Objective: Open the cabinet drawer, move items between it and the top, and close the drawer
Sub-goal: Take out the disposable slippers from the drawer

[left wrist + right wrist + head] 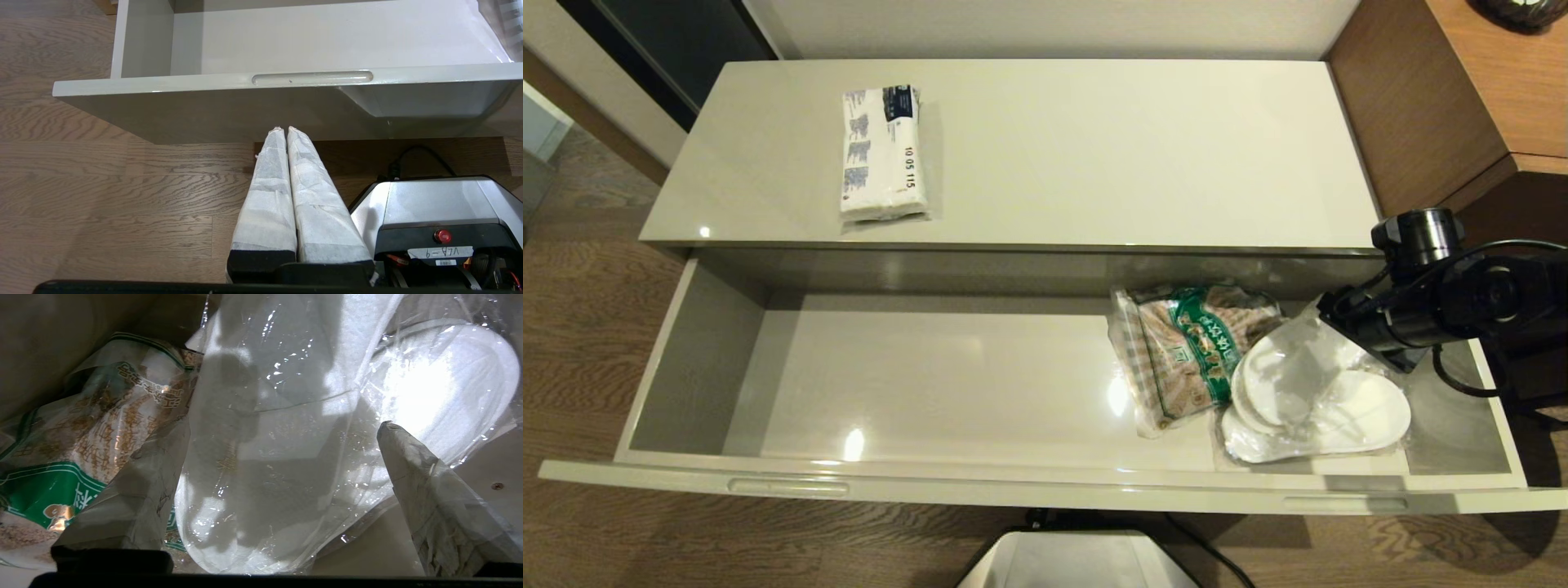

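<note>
Two packs are seen in the drawer, which is pulled fully out of the cabinet: a green-and-brown snack bag and, overlapping it toward the right end, the wrapped slippers. The white pack is laid near the front edge of the top, toward its left end. The right gripper is spread wide over the slippers, nothing grasped. The left gripper is clenched empty below the drawer's front.

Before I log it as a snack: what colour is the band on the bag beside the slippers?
Green band on the snack bag, clearest in the head view.
</note>
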Motion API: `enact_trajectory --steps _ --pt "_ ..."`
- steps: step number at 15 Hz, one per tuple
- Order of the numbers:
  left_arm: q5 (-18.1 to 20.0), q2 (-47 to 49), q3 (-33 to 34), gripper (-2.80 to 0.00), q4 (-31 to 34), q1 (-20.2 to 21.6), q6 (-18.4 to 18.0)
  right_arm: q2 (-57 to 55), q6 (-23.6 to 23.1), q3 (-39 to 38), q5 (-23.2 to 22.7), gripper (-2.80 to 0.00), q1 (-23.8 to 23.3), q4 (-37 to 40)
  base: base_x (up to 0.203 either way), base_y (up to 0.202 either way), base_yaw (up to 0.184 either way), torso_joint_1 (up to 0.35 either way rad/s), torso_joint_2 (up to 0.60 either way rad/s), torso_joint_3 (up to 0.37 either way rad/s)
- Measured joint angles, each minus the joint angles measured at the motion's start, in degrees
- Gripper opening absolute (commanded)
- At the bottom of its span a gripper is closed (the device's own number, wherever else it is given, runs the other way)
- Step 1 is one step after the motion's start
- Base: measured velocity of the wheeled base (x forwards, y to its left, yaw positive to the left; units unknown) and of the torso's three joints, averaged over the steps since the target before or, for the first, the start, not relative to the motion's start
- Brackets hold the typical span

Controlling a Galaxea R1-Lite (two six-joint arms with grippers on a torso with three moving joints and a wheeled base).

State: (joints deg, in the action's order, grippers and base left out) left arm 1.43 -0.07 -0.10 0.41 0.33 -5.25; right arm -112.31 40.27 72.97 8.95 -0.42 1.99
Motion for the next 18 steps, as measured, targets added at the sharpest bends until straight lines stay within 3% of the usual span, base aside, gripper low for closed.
enact_trajectory --steps 7,18 --pt "-0.03 0.0 0.0 -2.8 0.02 0.0 0.02 -1.0 -0.06 -0.35 -3.57 0.0 -0.54 -0.92 0.0 0.0 0.0 0.0 0.0 0.0" --pt "-0.05 0.0 0.0 -2.8 0.02 0.0 0.0 -2.61 0.44 -0.56 -3.28 0.0 3.51 -2.89 0.0 0.0 0.0 0.0 0.0 0.0"
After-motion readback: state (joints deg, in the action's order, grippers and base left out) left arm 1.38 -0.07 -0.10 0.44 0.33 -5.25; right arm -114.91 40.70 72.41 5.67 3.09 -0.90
